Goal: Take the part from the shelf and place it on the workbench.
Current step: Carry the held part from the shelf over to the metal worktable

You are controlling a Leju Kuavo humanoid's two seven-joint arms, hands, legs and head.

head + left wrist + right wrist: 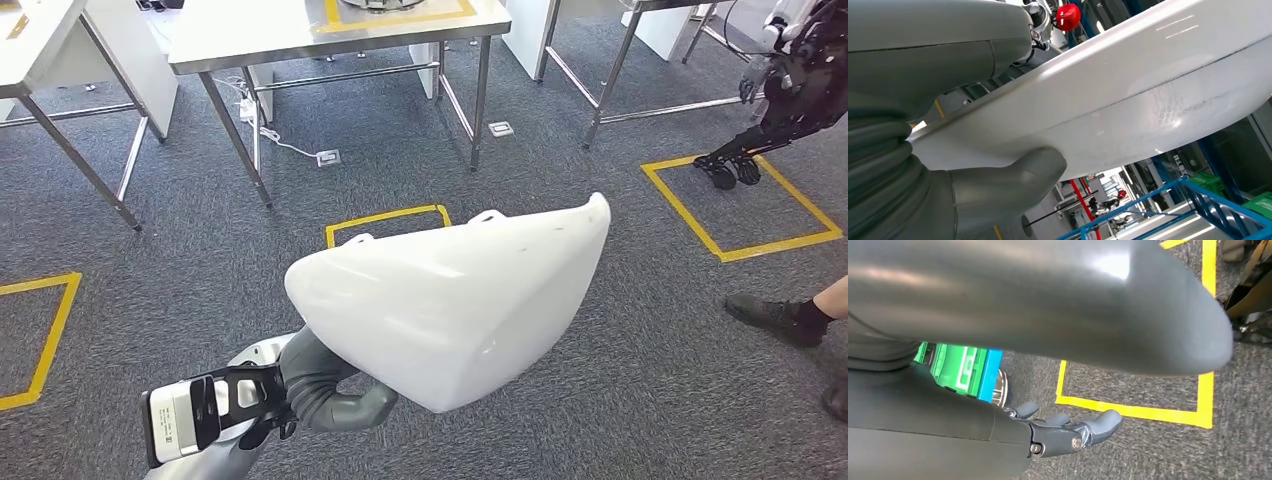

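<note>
A large white curved shell part (pixel 455 300) is carried over the grey carpet in the head view. My left hand (pixel 325 385) grips its near left edge from below, the grey thumb (pixel 1008 185) pressed on the white surface (pixel 1148 85) in the left wrist view. The steel workbench (pixel 270 40) stands ahead at the top, with a yellow-taped square on its top. My right hand (pixel 1068 432) hangs over the carpet with its fingers loosely apart and nothing in them.
Yellow floor squares (pixel 385 222) mark the carpet. Other steel tables (pixel 40 60) stand left and right. Another robot's dark legs (pixel 790 100) stand at the far right. A person's shoe (pixel 775 318) is at the right edge. A green crate (pixel 960 370) sits near my right hand.
</note>
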